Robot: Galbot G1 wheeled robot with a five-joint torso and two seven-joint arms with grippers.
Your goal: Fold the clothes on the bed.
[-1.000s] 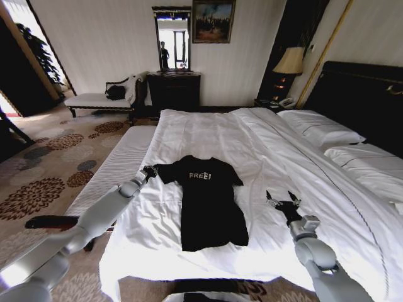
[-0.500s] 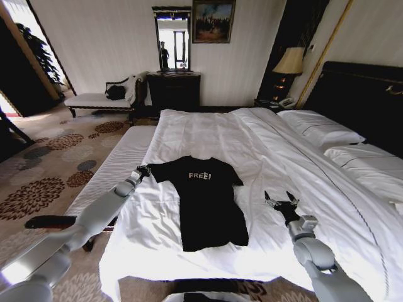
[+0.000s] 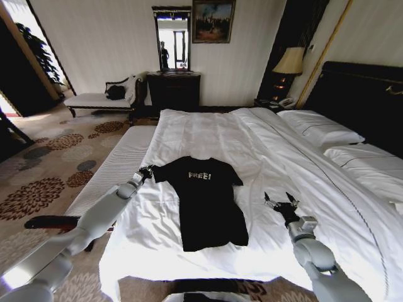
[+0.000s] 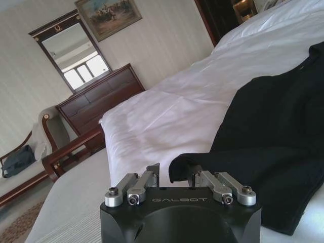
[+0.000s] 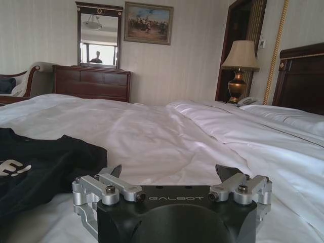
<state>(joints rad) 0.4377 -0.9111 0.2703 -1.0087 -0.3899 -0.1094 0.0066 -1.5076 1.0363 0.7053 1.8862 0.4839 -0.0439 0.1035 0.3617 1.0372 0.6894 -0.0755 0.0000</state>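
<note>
Black T-shirt [image 3: 208,201] with white "FREE!" lettering lies flat at the centre of the frame on the white bed [image 3: 264,151]. Left hand [image 3: 146,172] releases the sleeve tip at the shirt's left edge. Right hand [image 3: 281,202], fingers spread, hovers lower right over bare sheet.

"FREE!" on the black T-shirt [image 3: 208,201]; "GALBOT" on both grippers' housings.

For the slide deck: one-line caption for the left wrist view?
Left tool at the sleeve edge of the black T-shirt spread on the white bed.
</note>
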